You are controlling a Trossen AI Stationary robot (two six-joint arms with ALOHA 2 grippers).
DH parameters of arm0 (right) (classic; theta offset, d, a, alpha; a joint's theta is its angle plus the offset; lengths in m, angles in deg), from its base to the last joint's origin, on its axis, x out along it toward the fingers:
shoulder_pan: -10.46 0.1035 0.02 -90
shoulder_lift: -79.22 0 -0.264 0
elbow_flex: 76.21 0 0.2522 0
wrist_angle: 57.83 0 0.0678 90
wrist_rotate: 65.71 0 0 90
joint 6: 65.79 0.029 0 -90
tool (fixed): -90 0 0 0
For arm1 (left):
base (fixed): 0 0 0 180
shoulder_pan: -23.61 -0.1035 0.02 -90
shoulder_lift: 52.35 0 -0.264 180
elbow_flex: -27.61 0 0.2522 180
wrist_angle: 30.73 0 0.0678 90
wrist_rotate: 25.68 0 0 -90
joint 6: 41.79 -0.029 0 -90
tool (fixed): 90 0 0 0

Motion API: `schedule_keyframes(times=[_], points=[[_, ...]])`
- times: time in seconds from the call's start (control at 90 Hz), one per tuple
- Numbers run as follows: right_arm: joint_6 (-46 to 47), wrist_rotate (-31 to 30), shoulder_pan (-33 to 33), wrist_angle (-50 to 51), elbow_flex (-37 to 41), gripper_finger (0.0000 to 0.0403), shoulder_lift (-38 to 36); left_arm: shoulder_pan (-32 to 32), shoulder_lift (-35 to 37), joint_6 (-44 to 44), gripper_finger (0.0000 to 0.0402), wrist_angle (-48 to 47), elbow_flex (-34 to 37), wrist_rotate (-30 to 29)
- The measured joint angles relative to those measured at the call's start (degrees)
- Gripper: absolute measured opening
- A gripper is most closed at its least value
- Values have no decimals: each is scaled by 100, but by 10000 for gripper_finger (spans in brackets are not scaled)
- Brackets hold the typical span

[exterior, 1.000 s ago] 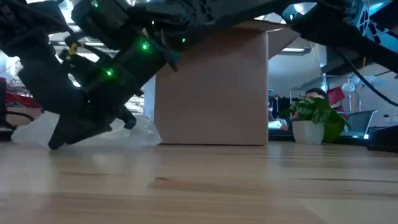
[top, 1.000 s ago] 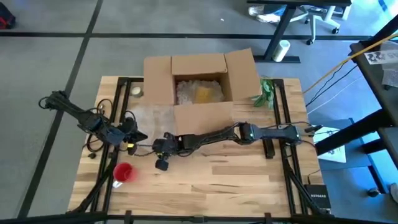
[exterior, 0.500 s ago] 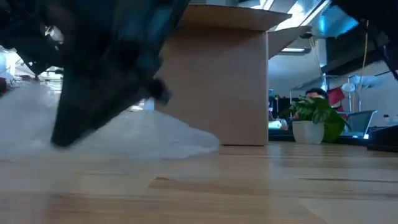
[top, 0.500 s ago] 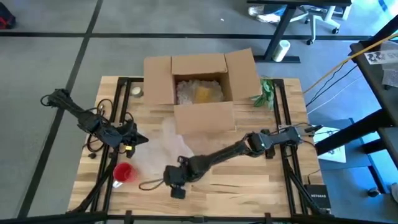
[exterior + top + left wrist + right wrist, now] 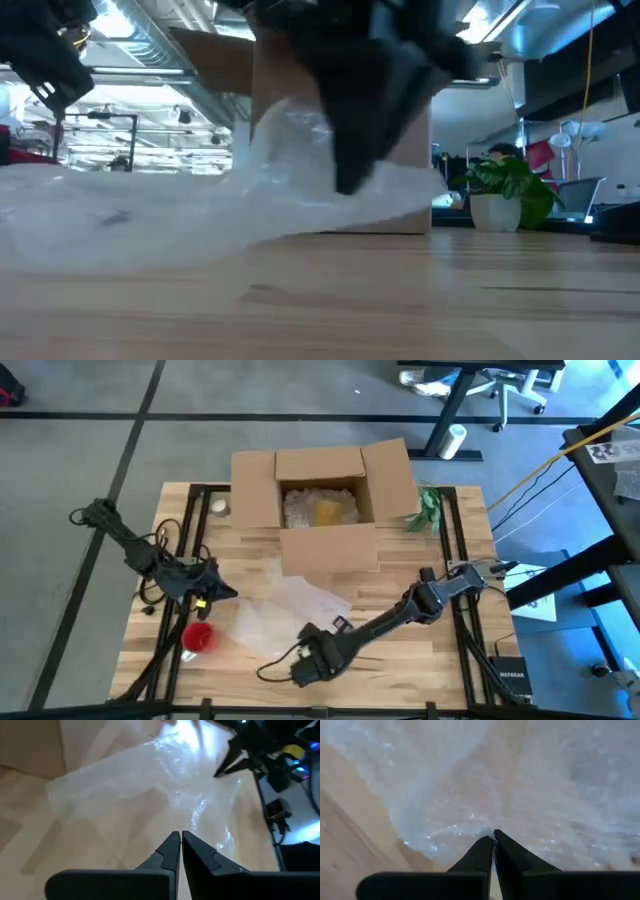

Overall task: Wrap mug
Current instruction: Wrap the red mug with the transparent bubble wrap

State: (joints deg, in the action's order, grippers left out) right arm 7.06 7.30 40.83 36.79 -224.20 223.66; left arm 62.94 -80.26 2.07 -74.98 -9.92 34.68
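Your small red mug [image 5: 198, 637] is sitting at the lower left of the high view, near the light wooden bench's [image 5: 420, 680] edge, apart from the wrap. The clear sheet of bubble wrap [image 5: 290, 605] is now lying spread across the middle; a second ago it was bunched by the open cardboard box [image 5: 320, 495]. The right tool [image 5: 303, 672], at lower centre, is closed and pinching the sheet's edge, having dragged it out, so you are readying the wrapping surface. The left tool [image 5: 225, 592] is waiting closed and empty above the mug. The right wrist view is showing that pinch; only the high view is showing the mug.
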Motion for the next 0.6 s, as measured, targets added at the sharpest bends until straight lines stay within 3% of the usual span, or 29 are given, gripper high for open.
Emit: schedule_keyframes(times=[0.2,0.456,0.6], points=[[1570,8,576,774,9,0,0,253,-110,220,0,2,-1,-14],[4013,-471,1278,549,9,0,55,524,-336,405,0,89,-2,-18],[3883,-981,1283,-398,9,0,123,701,-451,378,0,364,-2,-19]])
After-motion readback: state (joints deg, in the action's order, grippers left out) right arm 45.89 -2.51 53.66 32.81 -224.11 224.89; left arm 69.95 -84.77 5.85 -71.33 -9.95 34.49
